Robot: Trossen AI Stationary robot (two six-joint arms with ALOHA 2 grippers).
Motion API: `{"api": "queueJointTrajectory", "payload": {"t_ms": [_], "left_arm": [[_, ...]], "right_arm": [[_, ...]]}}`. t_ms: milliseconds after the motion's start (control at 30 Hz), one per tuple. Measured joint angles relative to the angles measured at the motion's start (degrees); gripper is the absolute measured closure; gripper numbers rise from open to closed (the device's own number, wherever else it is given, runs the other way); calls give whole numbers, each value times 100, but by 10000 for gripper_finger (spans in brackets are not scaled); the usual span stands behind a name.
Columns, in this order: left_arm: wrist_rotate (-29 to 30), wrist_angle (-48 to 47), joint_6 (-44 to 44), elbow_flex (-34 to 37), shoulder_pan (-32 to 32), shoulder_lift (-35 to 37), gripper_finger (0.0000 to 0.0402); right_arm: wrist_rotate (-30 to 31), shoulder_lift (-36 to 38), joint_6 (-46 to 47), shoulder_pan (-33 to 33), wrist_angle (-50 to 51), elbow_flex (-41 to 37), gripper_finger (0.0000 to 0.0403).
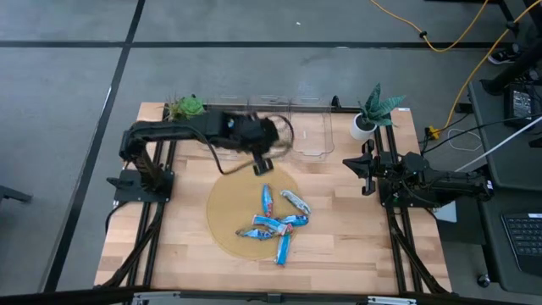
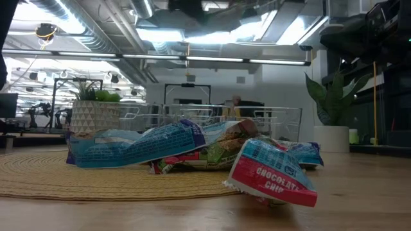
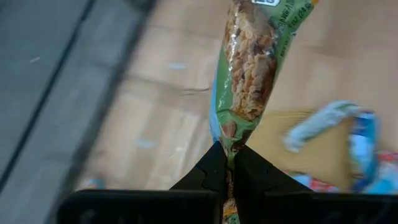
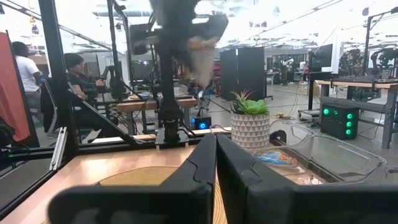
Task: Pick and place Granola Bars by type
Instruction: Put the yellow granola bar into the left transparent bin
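Note:
Several granola bars (image 1: 275, 222) in blue, white and red wrappers lie heaped on a round woven mat (image 1: 224, 207); the low view shows the heap (image 2: 173, 146) with a red-ended bar (image 2: 273, 173) nearest. My left gripper (image 1: 262, 163) hangs above the mat's far edge, shut on a green-wrapped bar (image 3: 249, 68). In the right wrist view that arm shows blurred, with the bar (image 4: 202, 59) in it. My right gripper (image 4: 216, 168) waits shut at the table's right side (image 1: 370, 167). One bar (image 4: 277, 158) lies in a clear bin (image 4: 339, 155). My left gripper pinches the green bar between its two fingers by one end of the wrapper (image 3: 231, 138). The bar runs straight out from the fingertips, along the fingers' line. It is lifted clear of the table and the mat.
Clear plastic bins (image 1: 309, 131) stand in a row along the far edge, between a small green plant (image 1: 185, 107) at the left and a potted plant (image 1: 375, 108) at the right. Bare wood lies left, right and near of the mat. People sit beyond the table.

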State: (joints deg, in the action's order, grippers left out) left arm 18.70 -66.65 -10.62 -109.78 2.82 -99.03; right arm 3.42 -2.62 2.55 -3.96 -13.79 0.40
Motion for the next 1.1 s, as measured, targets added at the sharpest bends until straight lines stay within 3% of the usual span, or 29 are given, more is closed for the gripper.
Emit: {"api": "queueJointTrajectory", "payload": {"t_ms": [400,600,833,1100], "left_arm": [[1085,-1290,-667,-2,939,565,391],[1287,-1758,-717,114,1579,573,389],[862,-1654,-508,797,2266,575,392],[271,-976,-320,1596,2602,567,387]], "right_arm": [[0,1,0,-1,3,0,386],[0,0,0,1,4,0,386],[0,1,155,1,4,0,386],[0,-1,170,0,4,0,386]]}}
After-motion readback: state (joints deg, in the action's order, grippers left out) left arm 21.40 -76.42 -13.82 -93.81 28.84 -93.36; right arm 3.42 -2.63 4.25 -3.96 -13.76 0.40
